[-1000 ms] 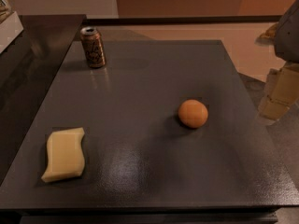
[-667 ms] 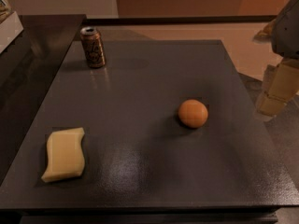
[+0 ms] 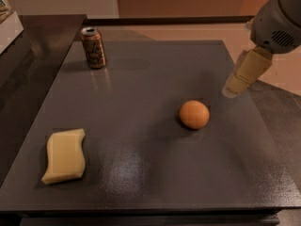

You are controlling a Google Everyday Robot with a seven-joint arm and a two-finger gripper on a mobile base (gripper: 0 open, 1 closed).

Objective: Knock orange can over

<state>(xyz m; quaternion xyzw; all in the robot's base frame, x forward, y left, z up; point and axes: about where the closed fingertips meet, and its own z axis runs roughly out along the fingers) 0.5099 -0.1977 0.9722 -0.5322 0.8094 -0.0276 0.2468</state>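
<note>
The orange can (image 3: 94, 47) stands upright at the far left corner of the dark grey table (image 3: 150, 173). It has a brownish-orange body with dark markings and a silver top. My gripper (image 3: 233, 89), pale yellow under a grey arm housing (image 3: 280, 20), hangs over the table's right side. It is far from the can and holds nothing that I can see.
A round orange fruit (image 3: 194, 114) lies right of centre, just left of and below the gripper. A yellow sponge (image 3: 65, 155) lies at the near left. A dark counter (image 3: 28, 55) adjoins the table on the left. The floor drops off to the right.
The gripper has moved left from beyond the table's right edge to over the table's right side. The can, fruit and sponge have not moved.
</note>
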